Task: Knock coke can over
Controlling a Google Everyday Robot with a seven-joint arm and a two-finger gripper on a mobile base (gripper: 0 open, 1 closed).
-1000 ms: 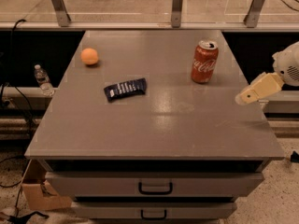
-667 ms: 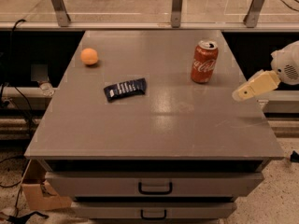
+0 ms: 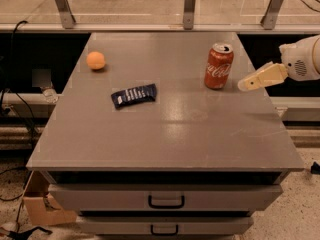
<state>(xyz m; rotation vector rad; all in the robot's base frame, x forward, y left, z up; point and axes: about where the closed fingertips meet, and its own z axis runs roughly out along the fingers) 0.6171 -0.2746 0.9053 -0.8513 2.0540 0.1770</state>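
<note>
Red coke can (image 3: 219, 66) upright, hand (image 3: 248, 84) seemingly just beside.

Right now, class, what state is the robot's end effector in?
End effector: open or closed cannot be told; nothing held; it hovers beside the upright Coke can, apart from it.

Only the last part of the robot's arm (image 3: 314, 48) shows, at the right edge of the camera view, and it ends in a round white wrist (image 3: 300, 64) with a small patch of dots on its side. The gripper (image 3: 246, 85) sticks out from that wrist as a long tan piece that points to the left and tilts a little downward, so its tip is its lowest part. It sits on the right side of the view, a bit above the middle, with nothing in it.
</note>
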